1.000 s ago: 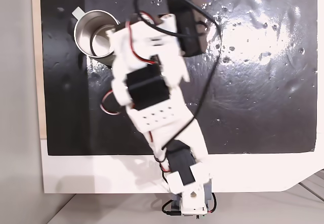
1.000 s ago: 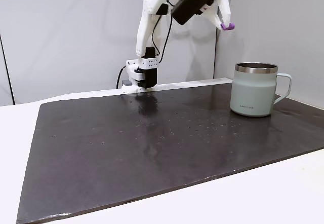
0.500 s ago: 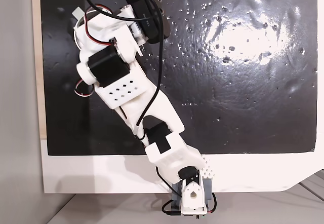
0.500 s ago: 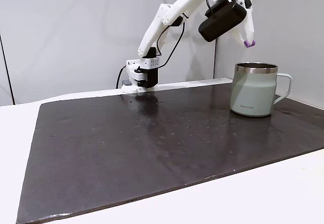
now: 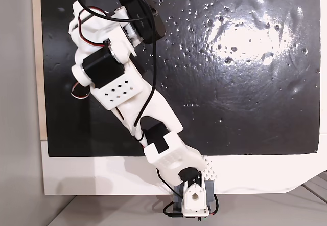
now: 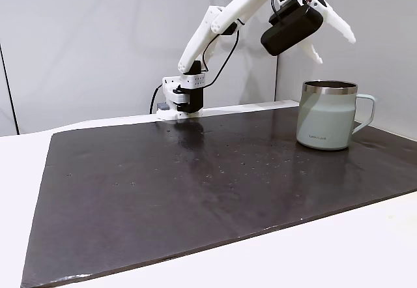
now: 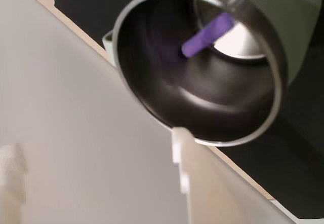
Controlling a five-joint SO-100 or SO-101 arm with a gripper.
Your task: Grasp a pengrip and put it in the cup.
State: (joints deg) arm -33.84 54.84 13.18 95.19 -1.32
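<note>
The gripper (image 6: 329, 40) hangs above the cup (image 6: 328, 115) with its fingers spread apart and nothing between them. In the wrist view the pengrip (image 7: 207, 34) lies inside the cup (image 7: 152, 97), a small purple tube against the shiny inner wall. It looks light and soft, likely to squash a little, best pinched across its middle. The cup stands upright on the dark mat (image 6: 195, 190) covering the desk (image 6: 365, 249), holding the pengrip alone.

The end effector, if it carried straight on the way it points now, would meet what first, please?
Probably the pale green metal cup: the open end effector points down over its mouth, where the small purple pengrip shows inside.
</note>
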